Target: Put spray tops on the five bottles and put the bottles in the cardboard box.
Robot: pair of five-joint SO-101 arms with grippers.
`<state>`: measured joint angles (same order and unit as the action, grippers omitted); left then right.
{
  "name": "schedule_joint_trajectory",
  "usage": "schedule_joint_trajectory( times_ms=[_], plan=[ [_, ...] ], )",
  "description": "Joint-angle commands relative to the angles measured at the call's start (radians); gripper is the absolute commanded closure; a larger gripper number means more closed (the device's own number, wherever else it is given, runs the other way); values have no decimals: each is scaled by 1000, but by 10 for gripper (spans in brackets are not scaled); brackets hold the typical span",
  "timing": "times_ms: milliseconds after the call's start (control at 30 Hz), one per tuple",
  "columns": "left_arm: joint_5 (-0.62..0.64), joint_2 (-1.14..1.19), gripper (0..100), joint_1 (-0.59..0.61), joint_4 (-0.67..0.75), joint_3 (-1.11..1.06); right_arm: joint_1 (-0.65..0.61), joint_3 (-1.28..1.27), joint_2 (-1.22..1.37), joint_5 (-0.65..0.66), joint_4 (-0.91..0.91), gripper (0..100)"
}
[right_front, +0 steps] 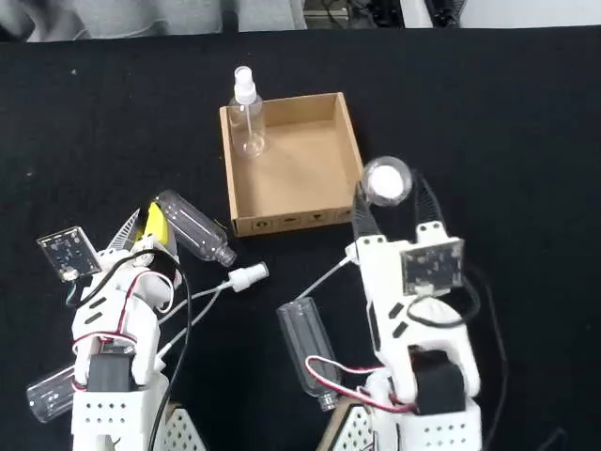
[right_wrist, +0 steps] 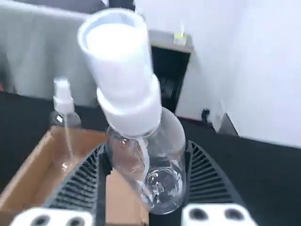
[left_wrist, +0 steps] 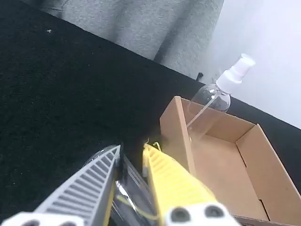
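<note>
tabletop (right_front: 526,113): black, carrying everything below.
near-left bottle (right_front: 49,395): clear, no top, lying flat beside the left arm's base.
left gripper (left_wrist: 131,155): one grey and one yellow finger, jaws closed and empty beside the open bottle.
open bottle (right_front: 195,227): clear, no top, lying on a slant, with its neck close to the box's near-left corner.
loose spray top (right_front: 250,275): white, on its side on the tabletop, between the open bottle and the middle bottle.
cardboard box (right_front: 355,141): open-topped, at the middle of the tabletop.
boxed bottle (right_front: 248,117): spray top fitted, standing upright in the box's far-left corner.
middle bottle (right_front: 308,349): clear, no top, lying flat between the two arms.
right gripper (right_wrist: 146,157): black jaws clamped on the finished bottle.
finished bottle (right_front: 387,180): spray top fitted, held upright by the box's near-right corner.
</note>
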<state>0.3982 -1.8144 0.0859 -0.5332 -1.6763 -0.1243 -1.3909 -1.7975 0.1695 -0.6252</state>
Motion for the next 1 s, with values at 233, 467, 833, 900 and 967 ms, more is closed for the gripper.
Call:
schedule_joint_trajectory(
  times_ms=[233, 467, 833, 900, 967],
  plan=[
    [-11, 0, 931, 2, -3, -24, -126, 375, 268, 5, -71, 904],
    [-11, 0, 930, 1, -20, -24, -143, 506, 501, 3, -71, 903],
    [-11, 0, 930, 1, -25, -24, -249, 581, 641, 2, -46, 903],
    [-11, 0, 930, 2, -25, -24, -272, 575, 657, 2, -8, 903],
    [-11, 0, 930, 7, -25, -24, -276, 575, 684, 2, 20, 903]
  ],
)
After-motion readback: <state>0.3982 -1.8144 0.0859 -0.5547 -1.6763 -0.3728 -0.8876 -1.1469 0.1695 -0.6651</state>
